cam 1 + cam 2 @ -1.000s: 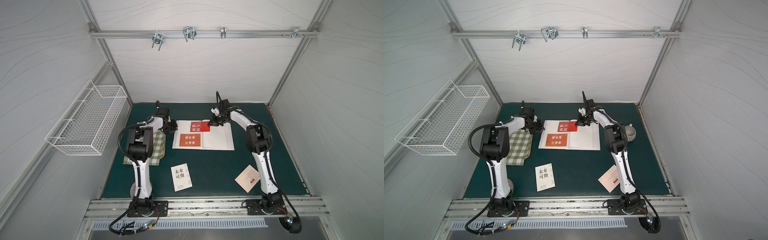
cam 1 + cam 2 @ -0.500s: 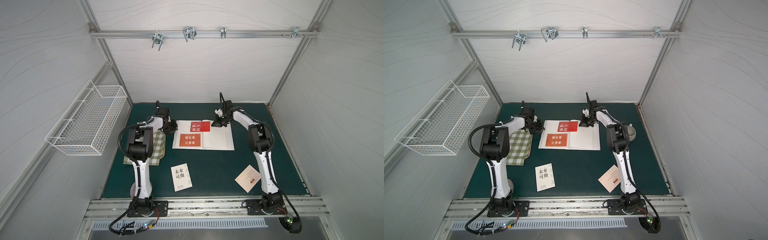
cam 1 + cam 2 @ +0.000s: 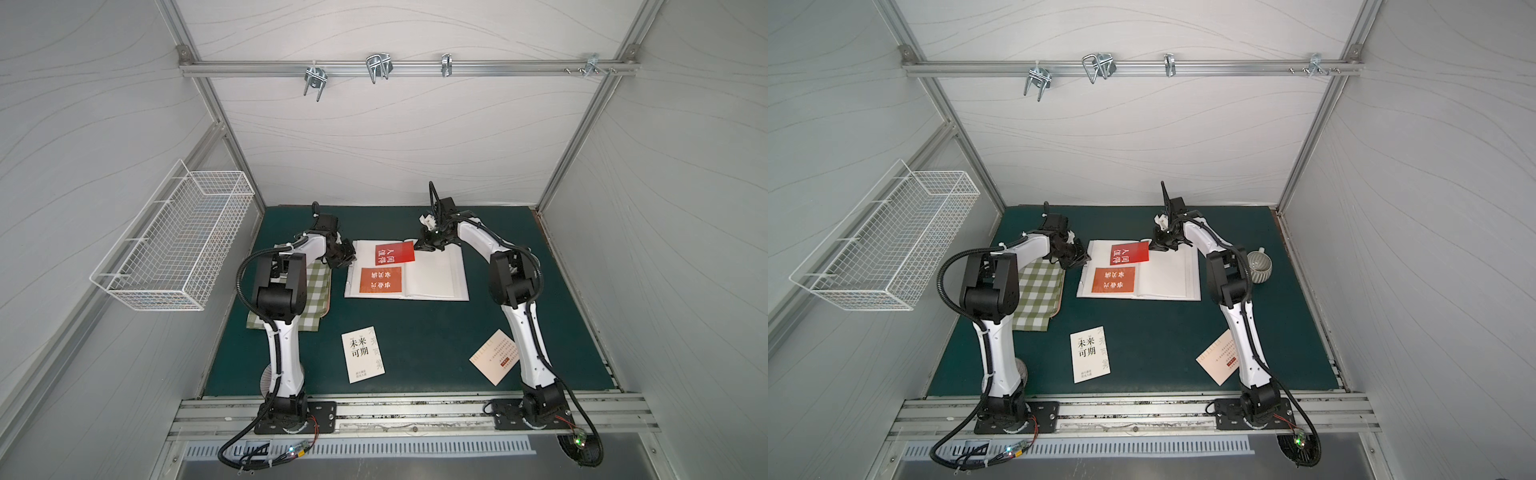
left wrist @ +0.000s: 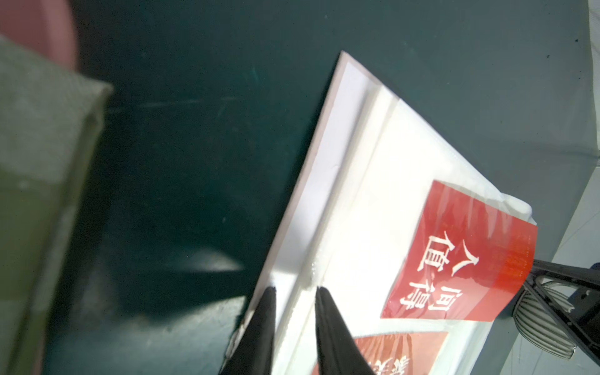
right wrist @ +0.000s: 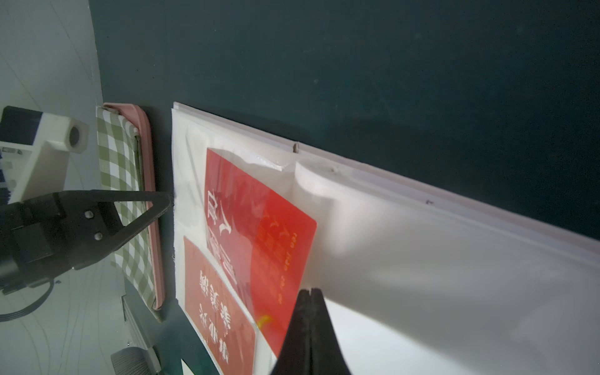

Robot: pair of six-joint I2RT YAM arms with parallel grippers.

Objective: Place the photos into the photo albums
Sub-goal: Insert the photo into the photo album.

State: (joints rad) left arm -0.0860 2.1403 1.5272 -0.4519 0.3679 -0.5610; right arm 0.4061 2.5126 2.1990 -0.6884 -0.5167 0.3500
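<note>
- A dark green mat (image 3: 415,332) covers the table. Around it stand white walls (image 3: 415,145) with a faint wavy grain, set in aluminium framing.
- An aluminium rail (image 3: 498,68) with metal hooks crosses the back wall at 12 o'clock. A white wire basket (image 3: 174,245) hangs on the side wall at 9 o'clock.
- The album (image 3: 432,274) lies open and flat just past the mat's centre, toward 12 o'clock. A green-and-white checked cloth (image 3: 318,286) lies beside it at 9 o'clock. In a top view a ribbed cup (image 3: 1259,268) stands at 3 o'clock of it.
- On the album's left page the orange card (image 3: 381,280) sits in the near sleeve, at 6 o'clock of the red card (image 3: 394,253).
- The red card is slightly tilted and partly under clear film, and its 3 o'clock end sticks out over the gutter.
- The white card (image 3: 362,353) lies loose on the mat at 6 o'clock. The cream card (image 3: 494,355) lies at 4 o'clock, partly behind the right arm.
- The left gripper (image 4: 293,290) has its jaws a narrow gap apart, with the tips resting on the album's outer edge at 9 o'clock. Whether they pinch a sleeve I cannot tell.
- The right gripper (image 5: 310,292) has its jaws pressed together, and the tips meet the red card's protruding edge. Whether the card is nipped between them or only touched I cannot tell.
</note>
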